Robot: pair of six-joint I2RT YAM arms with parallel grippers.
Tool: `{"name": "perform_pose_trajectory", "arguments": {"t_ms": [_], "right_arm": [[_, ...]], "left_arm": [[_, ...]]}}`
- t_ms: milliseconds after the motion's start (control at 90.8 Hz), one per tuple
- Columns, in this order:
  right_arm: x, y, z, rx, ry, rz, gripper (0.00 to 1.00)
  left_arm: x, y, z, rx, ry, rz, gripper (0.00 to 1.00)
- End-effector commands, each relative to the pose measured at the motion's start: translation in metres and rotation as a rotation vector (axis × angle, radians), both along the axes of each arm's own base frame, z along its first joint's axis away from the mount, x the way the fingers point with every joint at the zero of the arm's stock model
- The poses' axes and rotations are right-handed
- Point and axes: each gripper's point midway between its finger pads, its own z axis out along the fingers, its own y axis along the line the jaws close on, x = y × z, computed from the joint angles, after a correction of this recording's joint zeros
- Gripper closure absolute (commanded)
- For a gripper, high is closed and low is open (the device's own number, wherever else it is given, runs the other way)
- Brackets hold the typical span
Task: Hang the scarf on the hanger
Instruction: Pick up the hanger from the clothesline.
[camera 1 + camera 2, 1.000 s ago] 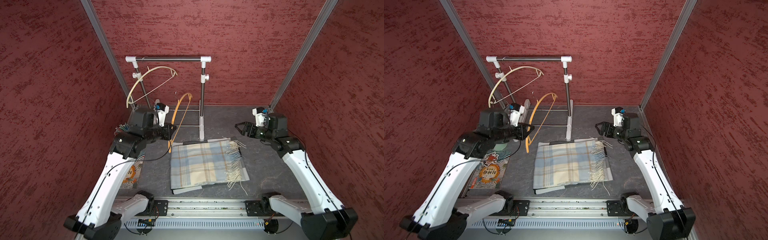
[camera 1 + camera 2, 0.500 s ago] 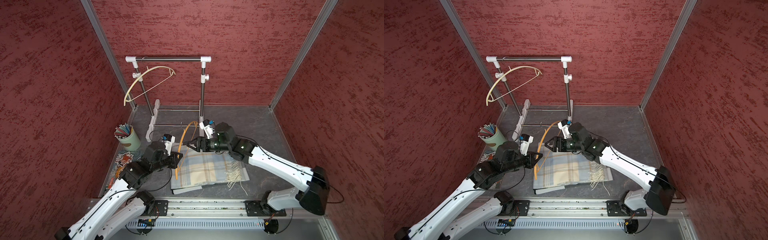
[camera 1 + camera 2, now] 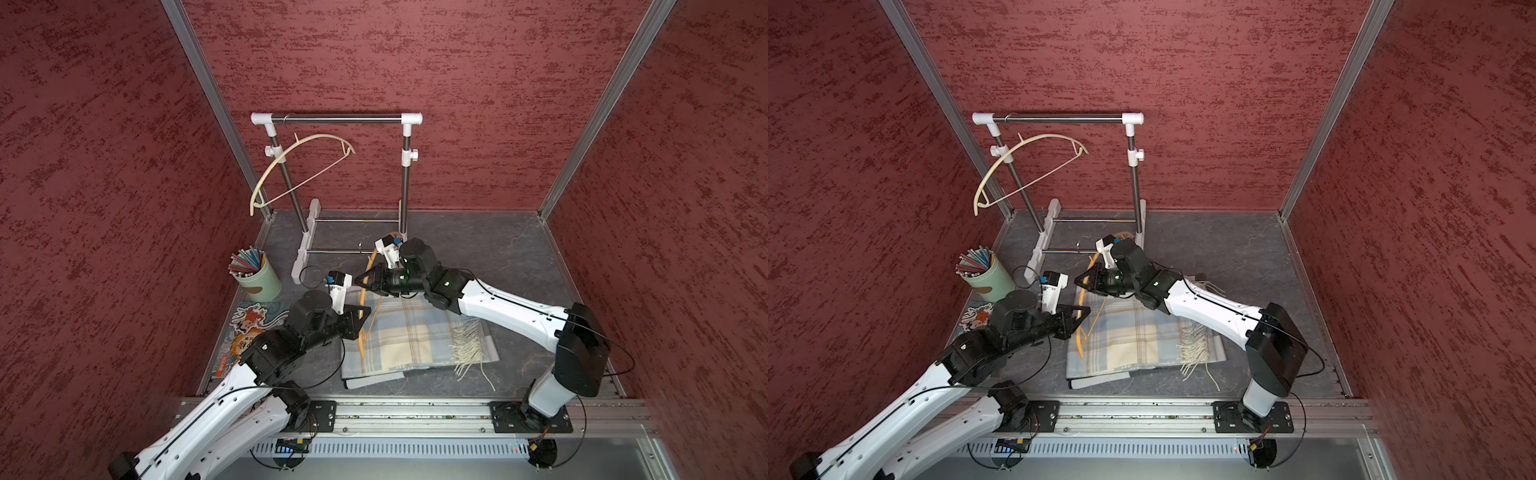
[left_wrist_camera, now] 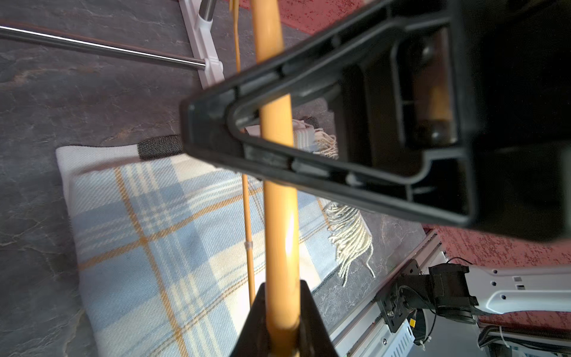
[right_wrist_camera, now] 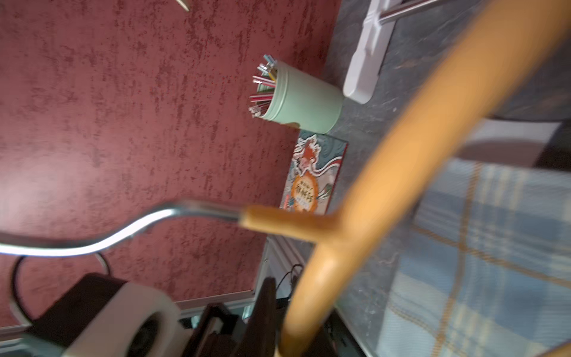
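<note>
The plaid blue and cream scarf [image 3: 415, 340] [image 3: 1133, 340] lies folded flat on the grey floor, its fringe to the right. Over its left edge an orange wooden hanger [image 3: 362, 345] [image 3: 1080, 345] is held by both arms. My left gripper [image 3: 363, 316] [image 3: 1084, 312] [image 4: 281, 290] is shut on the hanger's arm. My right gripper [image 3: 361, 282] [image 3: 1081, 280] [image 5: 290, 296], reaching in from the right, is shut on the same arm, farther back and just below the neck. The hanger's metal hook [image 5: 123, 231] points toward the rack.
A clothes rack [image 3: 336, 119] stands at the back, with a cream hanger [image 3: 307, 166] hooked on its left end. A green cup of pens [image 3: 257, 278] and a picture book [image 3: 245, 328] sit by the left wall. A metal rail [image 3: 415, 409] borders the front.
My left arm brought the orange hanger down from beside the rack to over the scarf. My right arm swung in from the right side and its jaws shut on the hanger.
</note>
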Motion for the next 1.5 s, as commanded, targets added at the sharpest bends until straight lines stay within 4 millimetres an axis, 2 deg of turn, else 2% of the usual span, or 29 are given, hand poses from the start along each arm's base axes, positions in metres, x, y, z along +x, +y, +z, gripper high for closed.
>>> {"name": "perform_pose_trajectory", "arguments": {"t_ms": [0,33,66,121,242,331,518,683,826,1014,1124,1179,1223,1311,1487], "right_arm": [[-0.004,0.001,0.014,0.019,-0.071,0.03,1.0],[-0.005,0.0,0.014,0.01,-0.085,0.035,1.0],[-0.006,-0.002,0.013,-0.002,-0.103,0.046,1.0],[-0.009,-0.005,0.011,-0.03,-0.123,0.061,1.0],[-0.016,-0.013,0.001,-0.086,-0.152,0.095,1.0],[-0.022,-0.017,-0.005,-0.104,-0.154,0.117,1.0],[-0.032,-0.021,-0.009,-0.109,-0.14,0.152,1.0],[-0.039,-0.026,-0.012,-0.121,-0.139,0.177,1.0],[-0.044,-0.026,-0.015,-0.118,-0.126,0.201,1.0],[-0.048,-0.028,-0.022,-0.119,-0.112,0.208,1.0],[-0.051,-0.03,-0.022,-0.091,-0.109,0.211,1.0],[-0.055,-0.032,-0.022,-0.062,-0.113,0.223,1.0],[-0.06,-0.034,-0.023,-0.028,-0.112,0.237,1.0],[-0.072,-0.04,-0.024,0.064,-0.115,0.278,1.0],[-0.097,-0.05,-0.036,0.183,-0.116,0.369,1.0]], "left_arm": [[0.001,0.001,0.028,-0.064,-0.008,0.037,0.35],[-0.002,0.001,0.032,-0.06,0.019,0.033,0.18],[-0.006,0.0,0.039,-0.062,0.037,0.022,0.08],[-0.012,0.004,0.056,-0.065,0.056,0.025,0.0],[-0.023,0.02,0.097,-0.094,0.059,0.064,0.0],[-0.022,0.023,0.11,-0.095,0.075,0.081,0.05],[0.004,0.017,0.085,0.056,0.166,0.099,0.21],[0.03,0.012,0.082,0.069,0.166,0.109,0.3],[0.05,0.019,0.072,0.09,0.181,0.151,0.36],[0.053,0.015,0.077,0.024,0.161,0.126,0.41],[0.045,0.021,0.078,0.014,0.158,0.13,0.33],[0.042,0.036,0.071,0.016,0.186,0.201,0.21],[0.037,0.049,0.061,0.005,0.222,0.259,0.16],[0.026,0.067,0.027,-0.055,0.32,0.353,0.16],[0.012,0.074,-0.067,-0.045,0.524,0.438,0.22]]}}
